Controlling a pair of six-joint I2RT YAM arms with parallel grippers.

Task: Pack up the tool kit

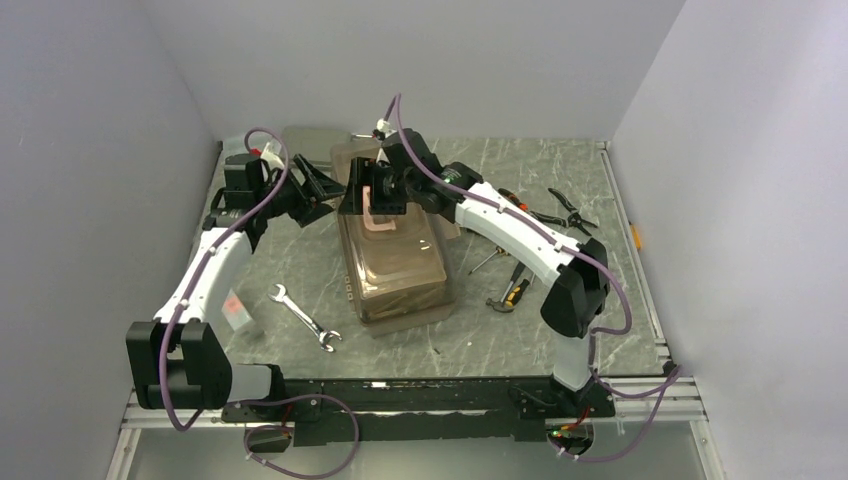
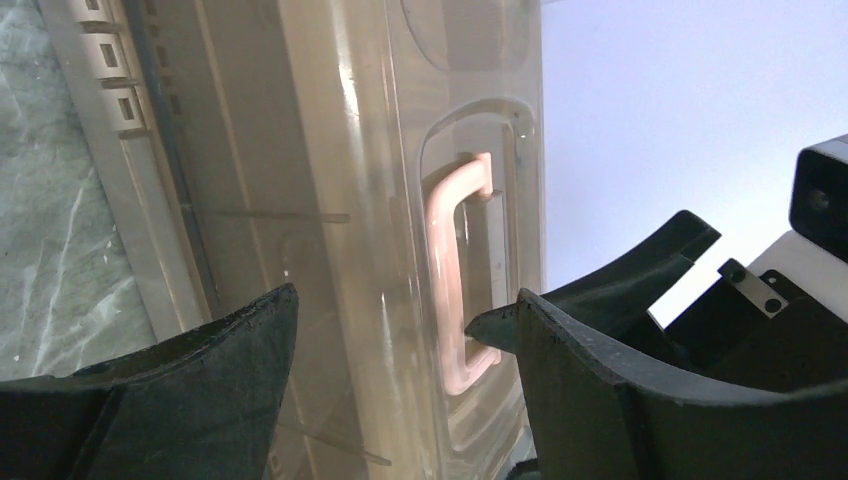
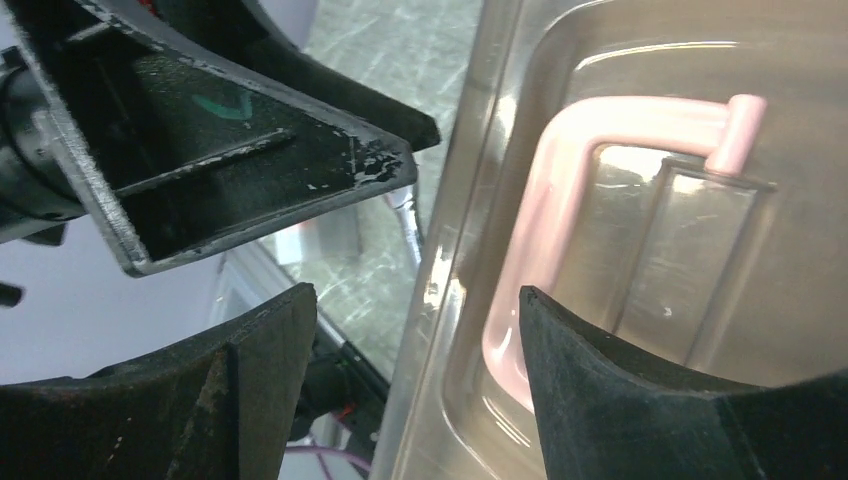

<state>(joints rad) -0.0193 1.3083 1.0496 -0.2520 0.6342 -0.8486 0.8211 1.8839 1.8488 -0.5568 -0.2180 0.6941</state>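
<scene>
The tan-brown toolbox point(image 1: 400, 305) is sitting mid-worktop point(image 1: 470, 335) with its smoky lid point(image 1: 400, 250) down, and whatever is lying inside is blurring behind the plastic. Both tools are hovering at the pink handle point(image 1: 378, 212) on the lid. The left tool point(image 2: 385, 315) and the right tool point(image 3: 415, 295) are each gaping wide and gripping nothing. A teal mark point(image 3: 225, 105) on the left tool's finger is too scuffed to read. A steel wrench point(image 1: 303, 318) is lying left of the box, while a hammer point(image 1: 508, 296), screwdrivers point(image 1: 488, 260) and pliers point(image 1: 570, 212) are lying to its right.
</scene>
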